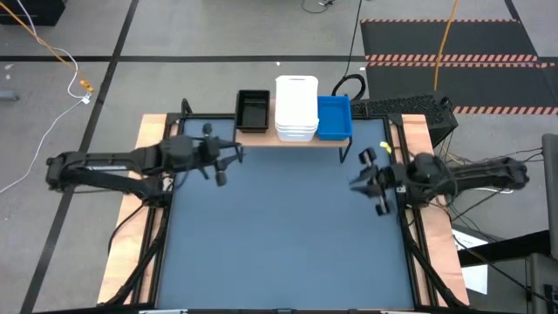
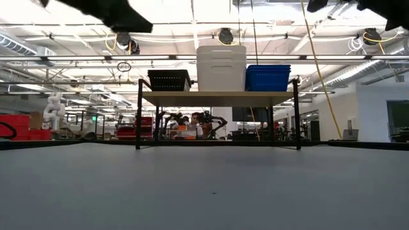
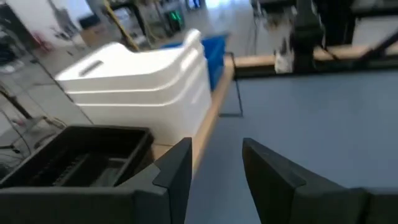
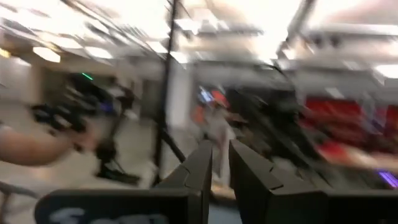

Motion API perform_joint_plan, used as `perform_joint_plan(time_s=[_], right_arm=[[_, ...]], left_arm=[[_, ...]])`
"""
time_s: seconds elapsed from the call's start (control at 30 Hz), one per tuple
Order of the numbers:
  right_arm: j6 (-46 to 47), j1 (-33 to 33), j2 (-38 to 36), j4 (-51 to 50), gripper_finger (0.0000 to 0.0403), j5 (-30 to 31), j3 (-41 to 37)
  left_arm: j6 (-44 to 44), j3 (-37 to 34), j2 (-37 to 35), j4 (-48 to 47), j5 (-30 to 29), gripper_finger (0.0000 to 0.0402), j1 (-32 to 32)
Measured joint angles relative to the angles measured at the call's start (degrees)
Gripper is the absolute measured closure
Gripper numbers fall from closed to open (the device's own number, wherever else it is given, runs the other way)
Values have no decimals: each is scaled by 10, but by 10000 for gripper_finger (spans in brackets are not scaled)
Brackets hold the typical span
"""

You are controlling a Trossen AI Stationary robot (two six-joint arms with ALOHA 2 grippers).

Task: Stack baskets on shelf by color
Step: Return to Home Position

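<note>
My left pincer [image 3: 216, 149] hangs empty, fingers fairly wide apart, over the far left of the worktop [image 1: 288, 235], near the shelf [image 1: 261, 137]. My right pincer [image 4: 219, 148] hovers empty by the right edge, its gap narrow. On the shelf stand the black baskets [image 1: 253, 110], white baskets [image 1: 296, 106] and blue baskets [image 1: 334, 117], side by side.

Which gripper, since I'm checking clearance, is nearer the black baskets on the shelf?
Left. The left gripper hovers just in front of the black baskets; the right gripper is far across, nearer the blue baskets.
</note>
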Motion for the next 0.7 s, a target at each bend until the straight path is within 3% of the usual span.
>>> perform_joint_plan(time_s=[0.17, 0.23, 0.43, 0.7], right_arm=[[-19, -75, -48, -289, 355, 31, 86], [-37, -91, -53, -353, 355, 28, 104], [-51, -103, -83, -383, 355, 1, 86], [20, -103, -190, -380, 355, -2, 6]], left_arm=[[-24, -87, -103, 48, 0, 257, 14], [-33, -135, -136, 86, 5, 256, 17], [-54, -278, -204, 221, 22, 256, 19], [-124, -360, -266, 216, 72, 256, 19]])
